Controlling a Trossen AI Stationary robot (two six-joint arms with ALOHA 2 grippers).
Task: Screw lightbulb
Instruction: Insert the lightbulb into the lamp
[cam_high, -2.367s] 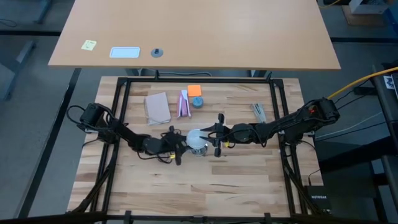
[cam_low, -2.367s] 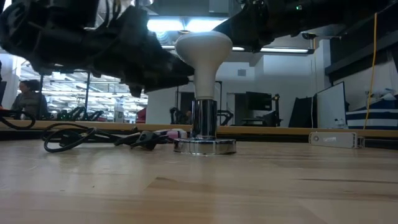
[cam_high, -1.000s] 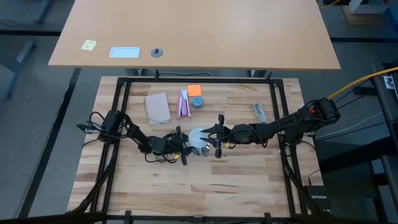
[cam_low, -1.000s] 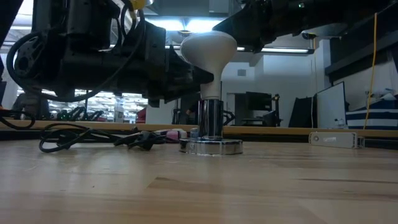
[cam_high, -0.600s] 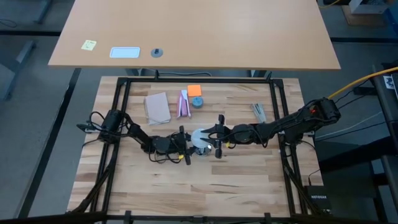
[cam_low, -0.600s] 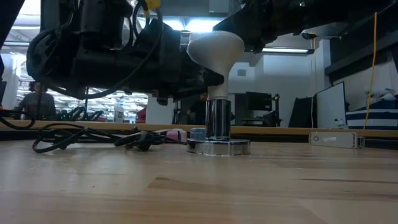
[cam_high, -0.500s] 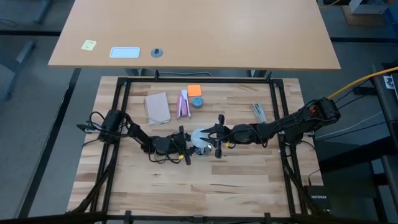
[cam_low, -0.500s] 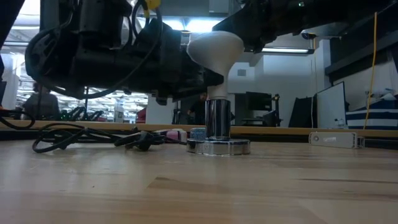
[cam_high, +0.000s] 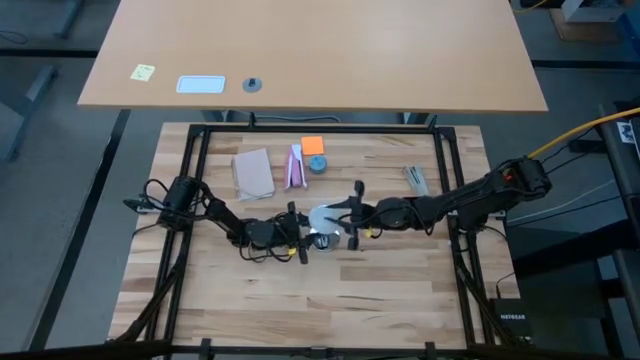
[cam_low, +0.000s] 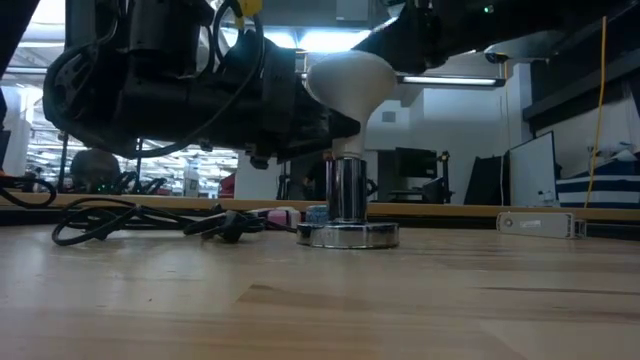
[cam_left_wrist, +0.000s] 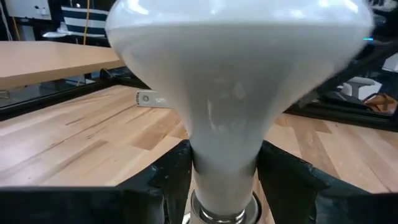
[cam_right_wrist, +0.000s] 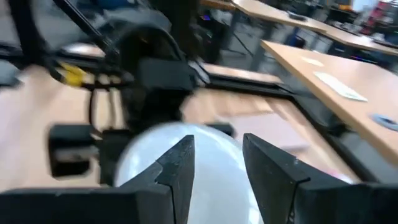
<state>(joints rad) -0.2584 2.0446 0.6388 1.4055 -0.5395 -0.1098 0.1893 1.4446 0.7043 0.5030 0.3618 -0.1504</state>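
The frosted white lightbulb (cam_low: 350, 80) stands upright, its narrow neck down in the silvery socket (cam_low: 347, 195). The socket's round base rests on the wooden table (cam_high: 330, 290). In the high view the bulb (cam_high: 322, 218) sits mid-table between both arms. My left gripper (cam_high: 308, 238) reaches in level from the left and is shut on the bulb's neck. My right gripper (cam_high: 338, 220) comes from the right, its fingers (cam_right_wrist: 177, 168) apart and lying over the globe (cam_right_wrist: 149, 158). Whether they touch the globe I cannot tell. My left gripper pinches the bulb's neck (cam_left_wrist: 224, 163) between its two fingers (cam_left_wrist: 168, 180), just above the socket's top. The fingers come in level from the table's left, one on each side of the neck. The bulb stands upright in the socket, which rests on the table.
A dark cord (cam_low: 150, 220) lies looped on the table to the left. At the far side lie a tan block (cam_high: 253, 173), a pink-and-white packet (cam_high: 296, 167), an orange pad (cam_high: 313, 145) and a small blue round thing (cam_high: 317, 163). A grey item (cam_high: 416, 179) lies far right.
My left gripper has pushed a little toward the table's right, and the socket with the bulb has slid slightly that way, staying upright. My right gripper has lifted a little from the globe's upper side and rolled.
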